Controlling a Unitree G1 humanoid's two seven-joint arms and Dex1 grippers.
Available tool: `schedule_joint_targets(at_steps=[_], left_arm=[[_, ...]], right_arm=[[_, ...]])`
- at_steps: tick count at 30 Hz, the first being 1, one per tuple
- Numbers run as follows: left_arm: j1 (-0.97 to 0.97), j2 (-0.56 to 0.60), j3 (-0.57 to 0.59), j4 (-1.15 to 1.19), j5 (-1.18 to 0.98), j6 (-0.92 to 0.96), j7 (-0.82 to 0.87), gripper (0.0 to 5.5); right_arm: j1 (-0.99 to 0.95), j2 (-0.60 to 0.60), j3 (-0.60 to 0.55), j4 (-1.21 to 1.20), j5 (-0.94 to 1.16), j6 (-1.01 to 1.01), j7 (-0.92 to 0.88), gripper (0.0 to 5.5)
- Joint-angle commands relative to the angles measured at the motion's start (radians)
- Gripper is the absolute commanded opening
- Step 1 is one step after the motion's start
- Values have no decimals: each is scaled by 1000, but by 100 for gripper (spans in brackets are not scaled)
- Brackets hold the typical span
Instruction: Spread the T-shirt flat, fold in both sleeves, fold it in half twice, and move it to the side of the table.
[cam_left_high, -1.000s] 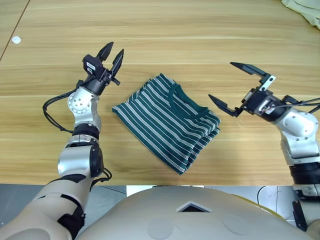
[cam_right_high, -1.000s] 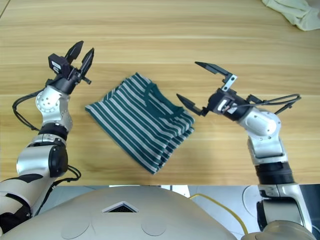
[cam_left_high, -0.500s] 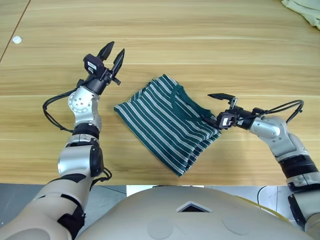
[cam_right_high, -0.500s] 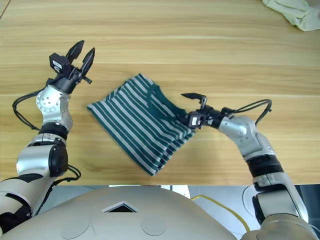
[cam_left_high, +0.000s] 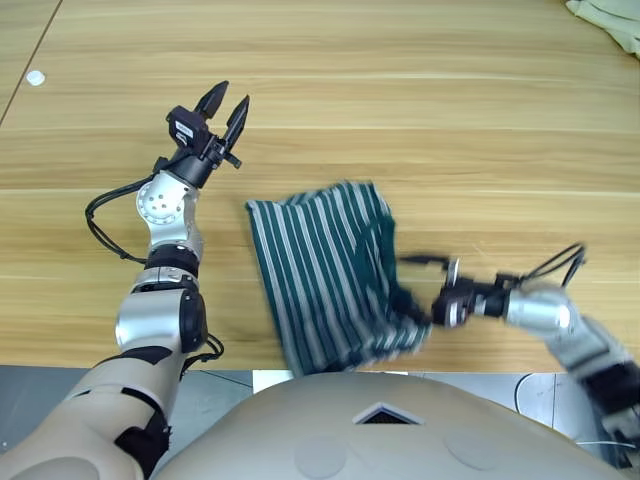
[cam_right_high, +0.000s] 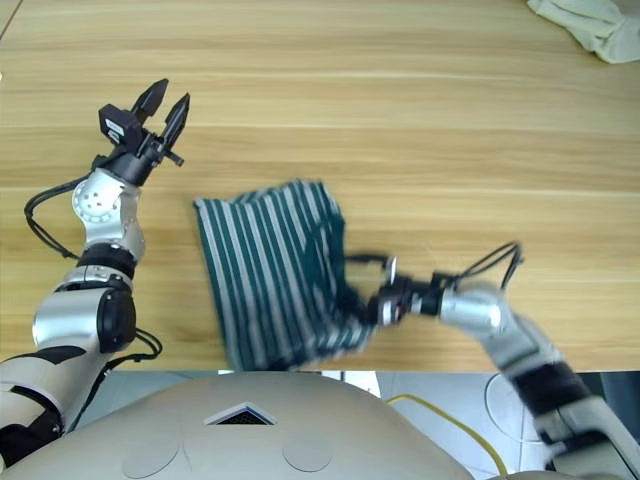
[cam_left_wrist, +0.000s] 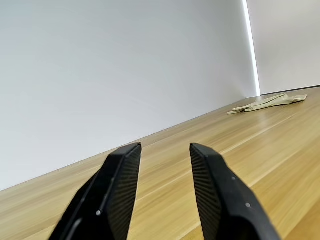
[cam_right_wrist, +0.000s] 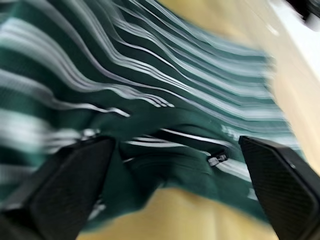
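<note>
The striped T-shirt (cam_left_high: 325, 270) is lying as a compact folded bundle at the lower centre of the head view, close to the near edge of the wooden surface (cam_left_high: 420, 110). Its neckline is facing the right of the frame. Its lower right corner is looking rumpled and blurred where it is meeting the right gripper (cam_left_high: 418, 292).

That gripper is sitting low at the lower right with its fingers (cam_right_wrist: 65, 185) spread wide. In the right wrist view, the green-and-white cloth is bunching in the gap between them. The fingers are not closed on the fabric.

The left gripper (cam_left_high: 232, 97) is hanging above bare wood at the upper left, well apart from the shirt, with its two fingers slightly parted and nothing between them.

Judging by the tidy bundle, the spreading and the sleeve folds are looking complete, but the halving is not. The rest of the folding and the move to the side of the surface seem to be left, and the bunched corner may need smoothing.

A pale crumpled cloth (cam_left_high: 605, 20) is resting in the upper right corner and a small white disc (cam_left_high: 35, 77) at the upper left. No container is taking part in the scene.
</note>
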Motion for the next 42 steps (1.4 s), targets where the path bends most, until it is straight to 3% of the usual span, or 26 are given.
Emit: schedule_joint_targets(at_steps=[1, 4, 7, 15, 19, 27, 36, 42], left_arm=[[-17, 5, -4, 1, 11, -1, 2, 180], [-16, 4, -4, 0, 15, -4, 5, 180], [-13, -1, -5, -5, 15, -7, 4, 180], [-3, -9, -6, -14, 12, -8, 1, 180], [-5, -19, -11, -13, 15, -6, 0, 180], [-14, -40, -22, 1, 28, -9, 13, 180], [-12, -45, -33, 6, 34, -14, 12, 180], [1, -39, -51, -8, 35, -22, -17, 180]], right_arm=[[-21, -77, -173, -3, 70, -6, -11, 461], [-91, -47, -248, 19, 50, 26, -48, 461], [-201, 37, -240, 35, 20, 91, -76, 461], [-439, 395, 33, 170, -147, 162, -69, 461], [-536, 494, 65, 417, -242, 156, -148, 461], [-773, 555, 86, 995, -443, 141, -490, 461], [-913, 624, 97, 1224, -463, 88, -629, 461], [-984, 641, 20, 1266, -411, 50, -757, 461]])
